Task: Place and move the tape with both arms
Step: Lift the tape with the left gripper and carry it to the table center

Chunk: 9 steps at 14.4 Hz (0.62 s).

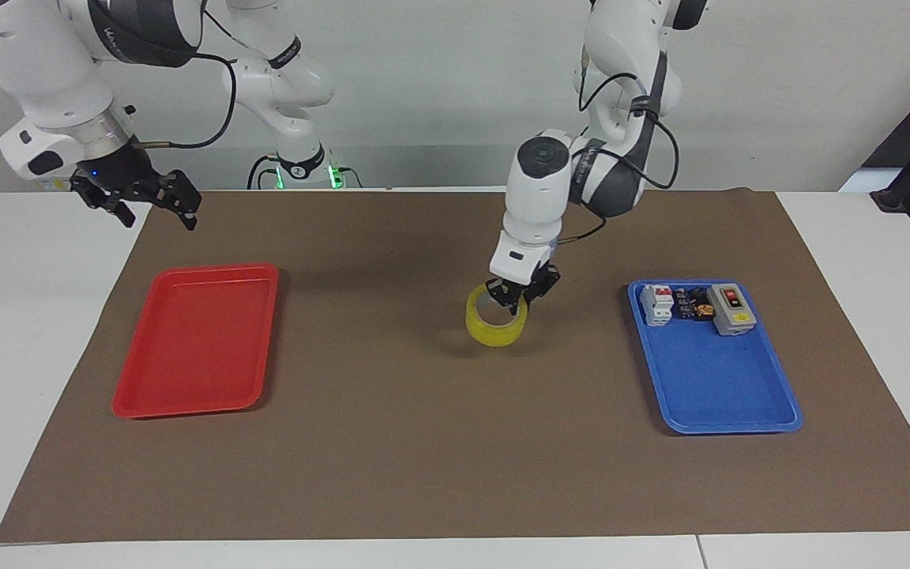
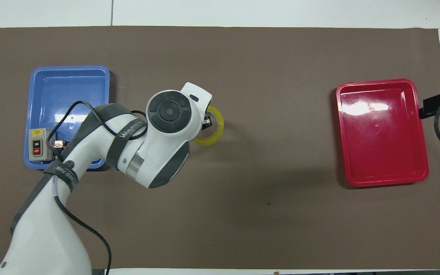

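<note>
The yellow translucent tape (image 1: 495, 320) hangs low over the middle of the brown mat, its rim pinched by my left gripper (image 1: 520, 298), which is shut on it. In the overhead view the left arm covers much of the tape (image 2: 214, 131), and only its outer arc shows. My right gripper (image 1: 156, 201) waits open in the air over the mat's edge by the red tray (image 1: 198, 340), holding nothing. In the overhead view only a tip of the right gripper (image 2: 435, 106) shows beside the red tray (image 2: 382, 131).
A blue tray (image 1: 712, 371) at the left arm's end holds switch boxes (image 1: 730, 308) and small parts along its side nearer the robots. The red tray is bare inside. The brown mat (image 1: 392, 442) covers most of the white table.
</note>
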Available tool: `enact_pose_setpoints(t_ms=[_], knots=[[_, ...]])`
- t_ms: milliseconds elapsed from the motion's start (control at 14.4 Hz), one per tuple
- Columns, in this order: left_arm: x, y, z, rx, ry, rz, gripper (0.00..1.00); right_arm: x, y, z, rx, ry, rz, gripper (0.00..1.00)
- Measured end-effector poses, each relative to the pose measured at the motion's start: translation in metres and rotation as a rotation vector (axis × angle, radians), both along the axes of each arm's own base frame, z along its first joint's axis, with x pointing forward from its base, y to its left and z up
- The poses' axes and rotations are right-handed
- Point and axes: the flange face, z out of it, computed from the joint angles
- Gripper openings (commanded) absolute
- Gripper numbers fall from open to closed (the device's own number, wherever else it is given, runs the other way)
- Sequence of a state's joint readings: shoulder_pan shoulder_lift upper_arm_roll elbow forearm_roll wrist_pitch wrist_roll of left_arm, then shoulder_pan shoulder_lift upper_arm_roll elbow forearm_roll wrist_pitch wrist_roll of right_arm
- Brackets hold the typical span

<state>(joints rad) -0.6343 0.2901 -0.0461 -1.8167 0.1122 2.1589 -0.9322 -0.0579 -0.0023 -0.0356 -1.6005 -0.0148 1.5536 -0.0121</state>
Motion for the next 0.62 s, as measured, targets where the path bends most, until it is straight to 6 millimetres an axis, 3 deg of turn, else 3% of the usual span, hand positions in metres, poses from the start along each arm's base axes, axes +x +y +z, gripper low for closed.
enact_pose_setpoints(t_ms=[208,485,554,624], knots=[[-0.016,-0.039,-0.041,-0.011,-0.031,0.001,0.00,0.000,-0.001,0.000,0.000,0.000,-0.001,1.00],[-0.016,-0.051,-0.070,-0.027,-0.037,-0.014,0.00,0.000,-0.001,0.000,0.000,0.000,-0.001,1.00],[-0.017,-0.052,-0.072,-0.026,-0.035,-0.016,0.28,0.000,-0.001,0.000,0.000,0.000,-0.001,1.00],[-0.019,-0.053,-0.072,-0.025,-0.035,-0.020,0.69,0.000,-0.001,-0.001,0.000,0.002,-0.001,1.00]])
